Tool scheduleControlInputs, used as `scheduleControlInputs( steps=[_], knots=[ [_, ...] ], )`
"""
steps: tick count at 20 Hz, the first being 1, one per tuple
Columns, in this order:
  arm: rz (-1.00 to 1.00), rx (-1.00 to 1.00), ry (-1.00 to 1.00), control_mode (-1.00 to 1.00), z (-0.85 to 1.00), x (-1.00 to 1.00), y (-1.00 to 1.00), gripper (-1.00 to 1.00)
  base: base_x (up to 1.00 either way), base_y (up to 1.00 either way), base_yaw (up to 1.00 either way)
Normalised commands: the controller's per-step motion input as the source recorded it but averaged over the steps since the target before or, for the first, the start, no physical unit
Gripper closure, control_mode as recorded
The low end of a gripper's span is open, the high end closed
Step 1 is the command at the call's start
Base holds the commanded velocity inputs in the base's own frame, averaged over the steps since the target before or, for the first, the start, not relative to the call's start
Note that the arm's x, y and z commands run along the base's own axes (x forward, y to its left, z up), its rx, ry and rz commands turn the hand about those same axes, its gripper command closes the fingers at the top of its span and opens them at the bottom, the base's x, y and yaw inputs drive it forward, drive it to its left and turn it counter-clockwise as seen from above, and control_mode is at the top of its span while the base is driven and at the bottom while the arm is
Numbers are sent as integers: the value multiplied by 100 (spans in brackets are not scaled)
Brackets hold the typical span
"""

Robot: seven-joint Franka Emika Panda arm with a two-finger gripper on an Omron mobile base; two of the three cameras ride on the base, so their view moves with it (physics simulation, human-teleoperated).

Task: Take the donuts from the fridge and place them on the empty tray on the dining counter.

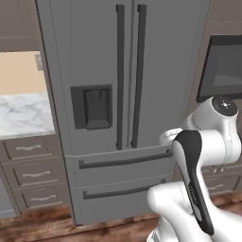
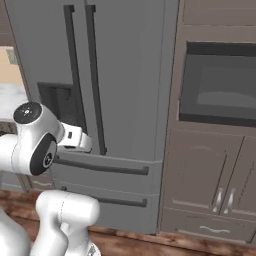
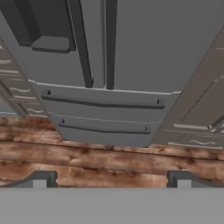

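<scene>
Left base view: fridge (image 1: 118,94) stands straight ahead with both upper doors shut, so the donuts, which I judge must be inside, cannot be seen and nothing of the fetch is done yet. Remaining, by my reading: open a door, lift out each donut, carry them to the tray on the dining counter. Arm is folded low in front of the fridge, well short of the door handles (image 1: 130,75). Hand view: gripper (image 3: 111,180) points at the lower front of the fridge and the floor, its two dark fingertips (image 3: 40,179) standing wide apart with nothing between them, so the claw is released and empty. Materials and shapes: fridge skin is flat matte grey, slab-sided, with two long dark bar handles running vertically side by side at the door seam; a dark rectangular dispenser recess (image 1: 92,106) sits in the left door; two shallow drawers (image 1: 120,177) below carry dark horizontal bar pulls. Floor (image 3: 109,159) is reddish-brown wood plank with visible grain. Left of the fridge, a white-and-grey veined marble worktop (image 1: 23,113) over brown drawers with pale curved pulls. Right base view: brown panelled cabinet doors (image 2: 212,180) with pale handles, and above them a dark glossy oven window (image 2: 217,90) set in the cabinetry.
</scene>
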Motion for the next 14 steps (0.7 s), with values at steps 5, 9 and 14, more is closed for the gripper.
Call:
scheduleControlInputs(
  steps=[5,9,14],
  knots=[
    [0,0,0,100,0,0,0,-100,-2,56,0],
    [0,0,0,100,0,0,0,-100,-43,10,0],
    [0,0,0,-100,0,0,0,-100,-20,0,0]
  ],
)
